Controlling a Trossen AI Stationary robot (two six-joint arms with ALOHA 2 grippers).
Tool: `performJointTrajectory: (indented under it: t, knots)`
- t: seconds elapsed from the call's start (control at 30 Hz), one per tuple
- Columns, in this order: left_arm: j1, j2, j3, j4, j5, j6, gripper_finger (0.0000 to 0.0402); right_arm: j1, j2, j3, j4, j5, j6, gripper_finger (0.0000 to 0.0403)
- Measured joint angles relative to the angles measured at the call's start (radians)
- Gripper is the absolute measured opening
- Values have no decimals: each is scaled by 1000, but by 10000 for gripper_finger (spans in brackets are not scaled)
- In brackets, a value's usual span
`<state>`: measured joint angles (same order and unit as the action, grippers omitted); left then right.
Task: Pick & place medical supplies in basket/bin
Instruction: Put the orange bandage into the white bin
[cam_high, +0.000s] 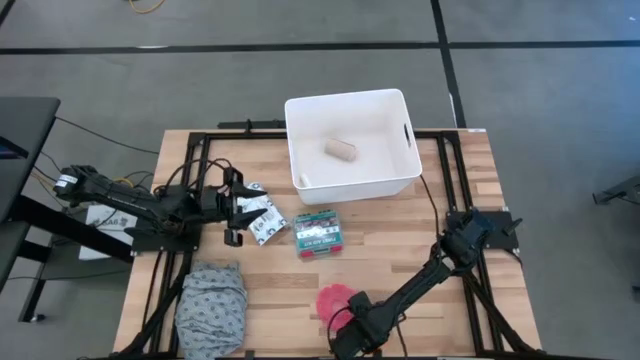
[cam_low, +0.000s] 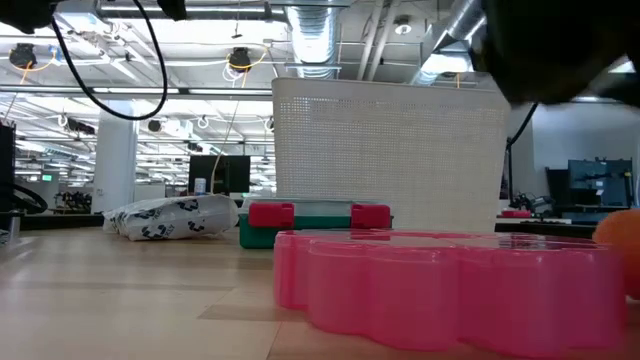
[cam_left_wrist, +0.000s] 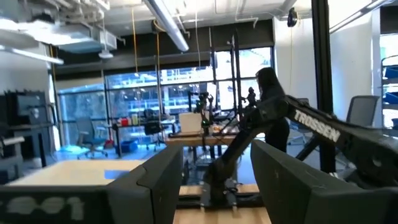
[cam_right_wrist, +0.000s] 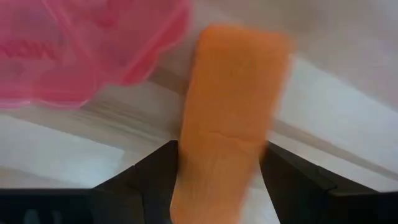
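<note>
The white bin (cam_high: 400, 175) stands at the table's far middle with a beige roll (cam_high: 340, 150) lying on its floor. A white packet with black print (cam_high: 264, 216) and a green-and-red box (cam_high: 318, 232) lie on the table. My left gripper (cam_high: 234, 211) is open and empty just left of the packet. The pink disc (cam_high: 335, 298) lies near the front edge. My right gripper (cam_high: 345, 338) is beside it, shut on an orange tube (cam_right_wrist: 230, 106). My right gripper pinches the orange tube by its two long sides (cam_right_wrist: 186, 168) between its two fingers, near the end closest to the wrist. The fingers lie along the tube, which reaches out past them. Whether the tube is clear of the table, I cannot tell.
A grey patterned cloth bundle (cam_high: 212, 305) lies at the front left corner. The pink disc (cam_right_wrist: 74, 50) lies right beside the tube's free end. Bare wood shows at the table's right half, between the box and the right arm's base (cam_high: 478, 232).
</note>
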<state>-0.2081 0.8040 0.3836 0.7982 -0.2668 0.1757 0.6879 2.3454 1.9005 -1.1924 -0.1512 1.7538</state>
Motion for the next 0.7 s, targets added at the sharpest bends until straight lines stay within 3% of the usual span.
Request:
performJointTrajectory:
  t: [0.23,0.5,0.7]
  knots:
    - [0,0,0,16,0,57,178,1,-12,-86,125,27,11,193]
    - [0,0,0,25,-1,69,178,-16,-51,-92,95,55,-75,98]
    - [0,0,0,25,-1,69,178,-38,-201,-46,-114,343,-112,73]
